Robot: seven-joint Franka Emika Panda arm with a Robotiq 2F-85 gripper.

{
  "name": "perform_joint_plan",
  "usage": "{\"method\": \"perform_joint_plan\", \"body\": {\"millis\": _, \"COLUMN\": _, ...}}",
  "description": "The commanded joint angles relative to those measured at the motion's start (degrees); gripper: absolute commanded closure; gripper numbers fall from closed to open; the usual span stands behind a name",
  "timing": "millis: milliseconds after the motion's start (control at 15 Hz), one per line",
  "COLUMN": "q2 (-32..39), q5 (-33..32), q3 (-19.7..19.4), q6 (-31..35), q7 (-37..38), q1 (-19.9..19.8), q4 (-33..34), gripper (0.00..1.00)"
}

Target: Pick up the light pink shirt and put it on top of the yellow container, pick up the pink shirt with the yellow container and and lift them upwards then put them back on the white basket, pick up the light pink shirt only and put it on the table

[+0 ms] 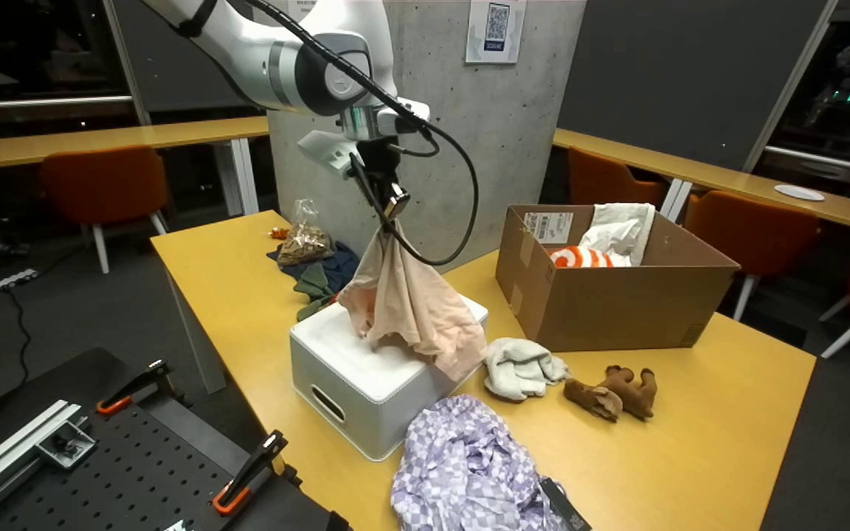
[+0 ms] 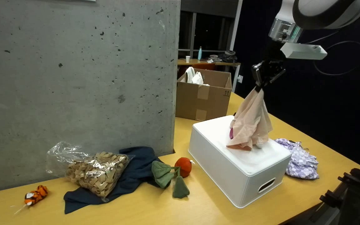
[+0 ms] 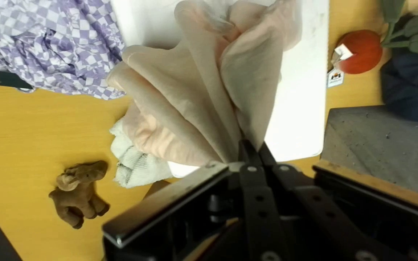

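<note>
From left to right in an exterior view, a toy tiger [image 2: 36,195], a clear bag of tan strips [image 2: 98,173] on a dark blue cloth [image 2: 136,170], and a red stuffed toy [image 2: 183,166] with green leaves are seen on the yellow table [image 2: 205,209]. The white basket [image 2: 217,165] is set to their right. At the left edge of the light pink shirt [image 2: 250,120], a dark pink bit [image 2: 231,133] is shown in this view only; what it is cannot be told.

In an exterior view, a black workbench [image 1: 137,457] is seen at the near left. Farther right, a gray-white cloth [image 1: 521,369] and a brown stuffed animal [image 1: 635,392] are shown, and inside the cardboard box [image 1: 631,310] an orange-and-white striped thing [image 1: 580,257] is seen.

In the wrist view, a purple checked cloth [image 3: 49,47] is seen at the left, and a small tag [image 3: 335,79] is shown by the red stuffed toy at the right.

In an exterior view, the robot arm [image 1: 270,66] is stretched in from the upper left and bent, and its wrist is pointed down beside a looped black cable [image 1: 476,193]. The gripper [image 3: 254,148] is held above the white basket. Its jaws are pressed together, with the light pink shirt pinched between them by its top. The shirt is hung in folds over the basket; its lower part is touching the basket top.
</note>
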Motion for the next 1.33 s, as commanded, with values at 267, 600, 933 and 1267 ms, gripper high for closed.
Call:
{"method": "perform_joint_plan", "body": {"millis": 267, "q2": 0.64, "q5": 3.38, "q3": 2.20, "q6": 0.14, "q7": -4.45, "q1": -2.35, "q4": -2.36, "gripper": 0.58}}
{"method": "perform_joint_plan", "body": {"millis": 600, "q2": -3.78, "q5": 7.68, "q3": 2.75, "q6": -0.99, "q7": -15.57, "q1": -7.23, "q4": -8.23, "gripper": 0.22}}
{"method": "perform_joint_plan", "body": {"millis": 933, "q2": -3.53, "q5": 7.63, "q3": 2.16, "q6": -1.55, "q7": -28.24, "q1": -11.51, "q4": -10.92, "gripper": 0.00}}
{"method": "perform_joint_plan", "body": {"millis": 1267, "q2": 2.56, "q5": 6.25, "q3": 1.91, "q6": 0.41, "q7": -28.76, "q1": -11.50, "q4": -7.73, "gripper": 0.00}}
